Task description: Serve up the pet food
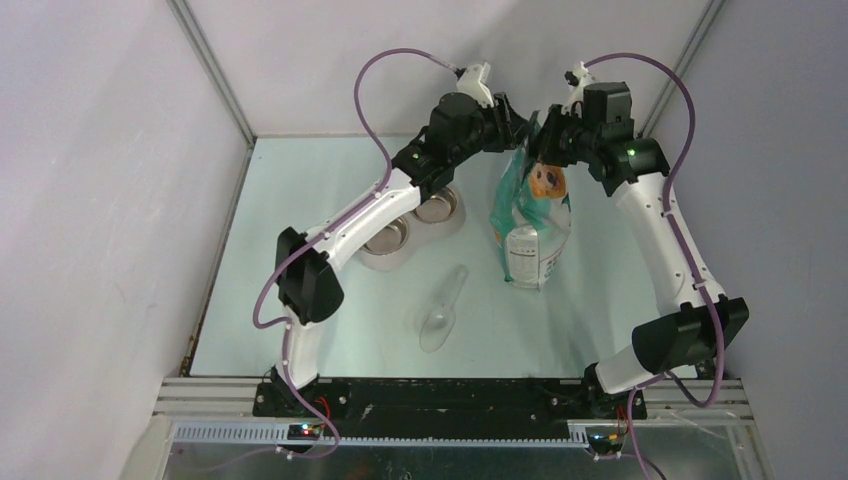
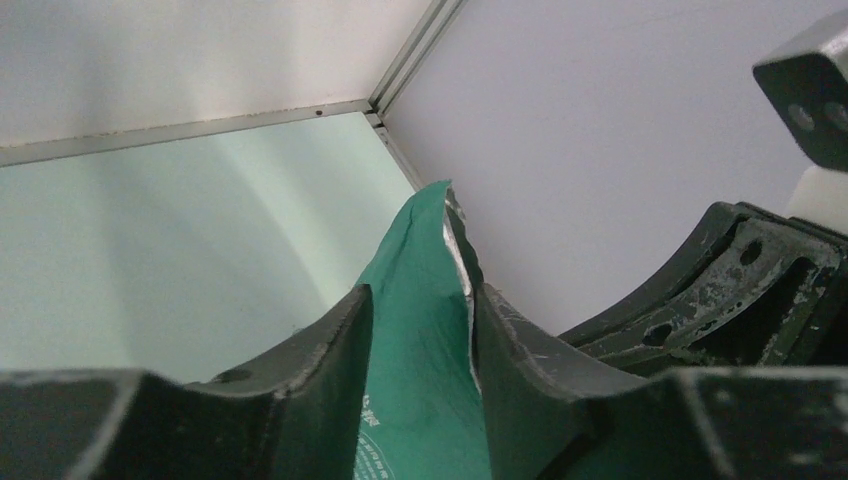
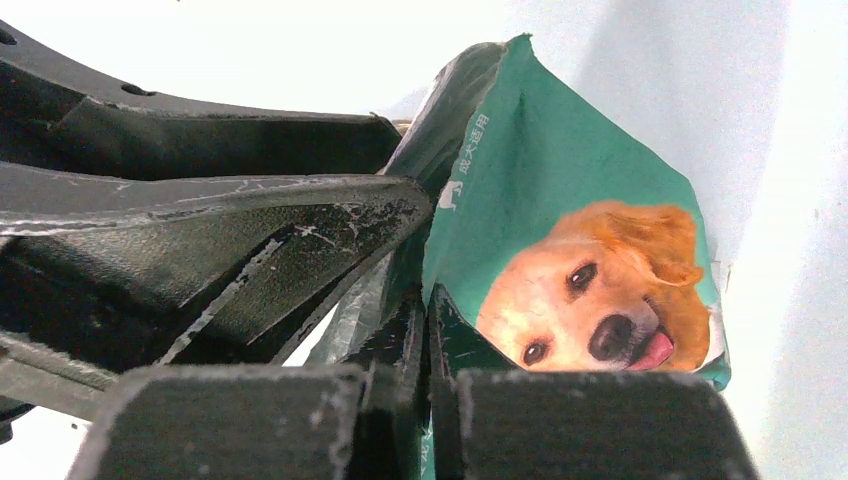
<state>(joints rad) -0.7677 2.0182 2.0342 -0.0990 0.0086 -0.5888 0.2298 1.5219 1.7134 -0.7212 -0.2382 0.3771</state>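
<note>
While your right gripper (image 3: 428,315) is clamped tight on the top edge of the teal-green and white printed pet food bag (image 1: 530,215), your left gripper (image 2: 420,295) stands narrow around that same edge; you cannot tell whether it pinches. The bag sits near the far edge of the pale green table (image 1: 300,180), just right of the round steel bowls (image 1: 386,238). The kibble is hidden from view.

The tabletop (image 1: 300,300) is pale green. A white bowl stand (image 1: 374,264) sits on the left side with two shiny bowls (image 1: 388,238) in it, partly hidden by an arm. A clear scoop (image 1: 443,305) lies flat near the middle. A green and white bag (image 1: 532,225) stands to the right of the bowls, behind the scoop.
</note>
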